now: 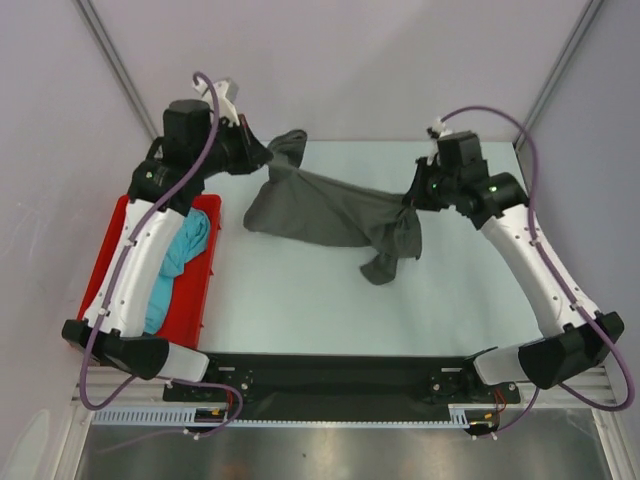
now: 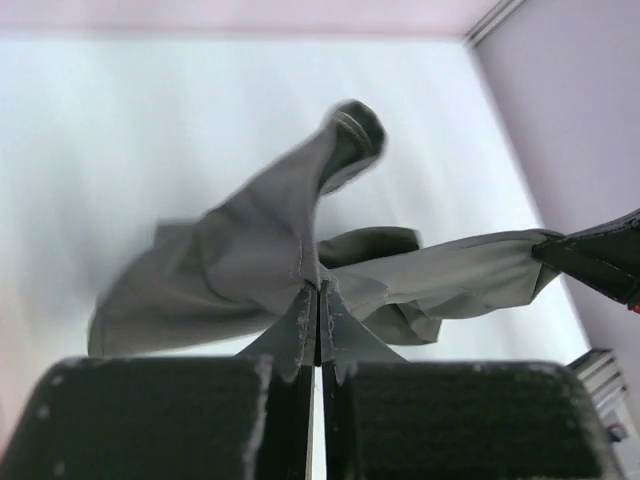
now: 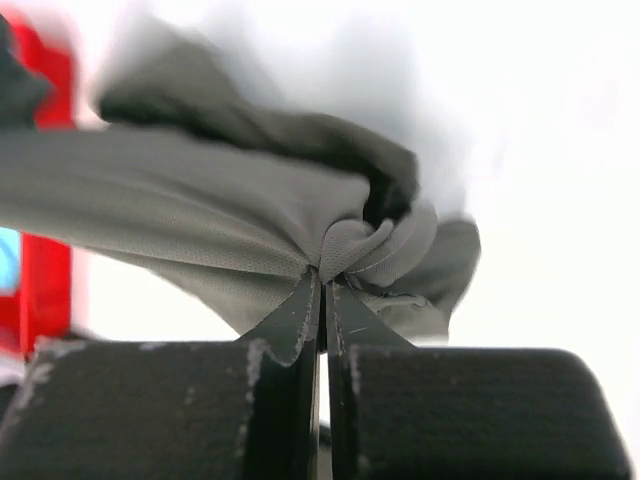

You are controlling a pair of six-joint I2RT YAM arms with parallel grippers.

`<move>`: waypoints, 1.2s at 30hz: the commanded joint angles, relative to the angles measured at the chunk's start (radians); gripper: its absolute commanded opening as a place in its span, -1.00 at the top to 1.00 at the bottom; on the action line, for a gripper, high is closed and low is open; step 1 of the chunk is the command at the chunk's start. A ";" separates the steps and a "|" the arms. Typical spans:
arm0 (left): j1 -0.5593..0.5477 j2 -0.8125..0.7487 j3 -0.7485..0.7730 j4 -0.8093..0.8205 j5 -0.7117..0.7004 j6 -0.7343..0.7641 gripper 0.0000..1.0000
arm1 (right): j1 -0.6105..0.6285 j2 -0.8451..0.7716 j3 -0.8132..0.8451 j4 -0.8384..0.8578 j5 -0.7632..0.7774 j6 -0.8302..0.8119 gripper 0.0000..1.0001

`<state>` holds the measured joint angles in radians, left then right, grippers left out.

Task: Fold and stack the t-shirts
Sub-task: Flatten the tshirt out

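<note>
The dark grey t-shirt (image 1: 320, 208) hangs stretched between my two grippers above the far half of the table. My left gripper (image 1: 262, 156) is shut on its left end; in the left wrist view the cloth (image 2: 250, 260) bunches at the closed tips of that gripper (image 2: 318, 290). My right gripper (image 1: 409, 203) is shut on its right end, with a sleeve hanging below; the right wrist view shows cloth (image 3: 220, 215) pinched at that gripper (image 3: 322, 278). The teal t-shirt (image 1: 178, 262) lies crumpled in the red tray, partly hidden by my left arm.
The red plastic tray (image 1: 203, 280) stands at the left edge of the pale table (image 1: 300, 300); it also shows in the right wrist view (image 3: 45, 290). Grey walls close the back and sides. A black rail (image 1: 330, 375) runs along the near edge.
</note>
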<state>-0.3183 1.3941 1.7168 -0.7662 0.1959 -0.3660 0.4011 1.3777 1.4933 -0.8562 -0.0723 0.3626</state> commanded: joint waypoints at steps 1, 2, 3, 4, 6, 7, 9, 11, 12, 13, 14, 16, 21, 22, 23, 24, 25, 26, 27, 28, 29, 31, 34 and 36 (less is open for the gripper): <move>0.002 0.028 0.202 -0.031 0.033 0.003 1.00 | -0.018 -0.022 0.194 -0.118 0.140 -0.091 1.00; 0.002 0.029 0.269 -0.042 0.036 0.001 0.99 | -0.018 -0.026 0.246 -0.145 0.146 -0.100 1.00; 0.002 0.026 0.291 -0.060 0.033 -0.004 0.99 | -0.018 -0.031 0.263 -0.158 0.146 -0.106 1.00; 0.002 0.005 0.303 -0.068 0.033 -0.013 0.99 | -0.016 -0.052 0.266 -0.171 0.135 -0.109 1.00; 0.001 -0.038 0.270 -0.084 0.027 -0.019 0.99 | -0.015 -0.084 0.222 -0.201 0.103 -0.097 1.00; 0.001 -0.064 0.238 -0.090 0.017 -0.027 0.99 | -0.013 -0.104 0.190 -0.207 0.085 -0.087 1.00; 0.001 -0.185 0.080 -0.093 -0.016 -0.036 0.99 | 0.022 -0.185 0.054 -0.205 0.028 -0.051 0.99; 0.001 -0.341 -0.141 -0.091 -0.035 -0.062 0.99 | 0.070 -0.274 -0.052 -0.201 0.003 -0.021 0.96; 0.001 -0.390 -0.217 -0.108 -0.062 -0.074 0.99 | 0.118 -0.301 -0.155 -0.199 -0.004 0.022 0.95; 0.001 -0.452 -0.293 -0.126 -0.076 -0.109 0.99 | 0.149 -0.331 -0.204 -0.202 -0.015 0.051 0.95; 0.001 -0.549 -0.427 -0.149 -0.090 -0.126 0.99 | 0.172 -0.380 -0.250 -0.204 -0.049 0.085 0.93; 0.001 -0.647 -0.540 -0.247 -0.127 -0.181 0.99 | 0.247 -0.437 -0.403 -0.199 -0.117 0.191 0.89; 0.001 -0.916 -0.707 -0.415 -0.139 -0.252 0.64 | 0.363 -0.594 -0.607 -0.175 -0.150 0.337 0.62; 0.001 -0.940 -0.712 -0.424 -0.145 -0.254 0.30 | 0.361 -0.598 -0.613 -0.181 -0.129 0.334 0.47; 0.001 -0.951 -0.709 -0.432 -0.147 -0.252 0.05 | 0.360 -0.598 -0.604 -0.193 -0.112 0.328 0.09; 0.001 -0.955 -0.707 -0.427 -0.147 -0.240 -0.12 | 0.355 -0.591 -0.588 -0.198 -0.095 0.319 -0.07; 0.001 -0.946 -0.706 -0.412 -0.132 -0.229 -0.43 | 0.338 -0.557 -0.570 -0.204 -0.068 0.290 -0.21; 0.001 -0.936 -0.698 -0.391 -0.122 -0.219 -0.53 | 0.326 -0.536 -0.526 -0.205 -0.063 0.274 -0.40; 0.001 -0.920 -0.689 -0.333 -0.112 -0.211 -0.59 | 0.309 -0.507 -0.504 -0.208 -0.060 0.262 -0.46; 0.001 -0.905 -0.677 -0.293 -0.101 -0.194 -0.78 | 0.294 -0.461 -0.484 -0.208 -0.064 0.248 -0.52; 0.001 -0.870 -0.648 -0.254 -0.092 -0.183 -0.89 | 0.265 -0.436 -0.441 -0.201 -0.070 0.224 -0.58; 0.001 -0.834 -0.614 -0.164 -0.114 -0.145 -1.00 | 0.243 -0.401 -0.406 -0.188 -0.067 0.202 -0.65; 0.001 -0.753 -0.547 -0.087 -0.188 -0.068 -1.00 | 0.194 -0.344 -0.363 -0.150 -0.064 0.184 -0.77; 0.001 -0.706 -0.507 -0.039 -0.222 -0.025 -1.00 | 0.136 -0.310 -0.357 -0.145 -0.075 0.196 -0.81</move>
<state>-0.3237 0.6441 1.1385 -0.9619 0.0437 -0.4927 0.5903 1.0466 1.0908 -1.0271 -0.1581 0.5800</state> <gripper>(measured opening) 0.996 0.900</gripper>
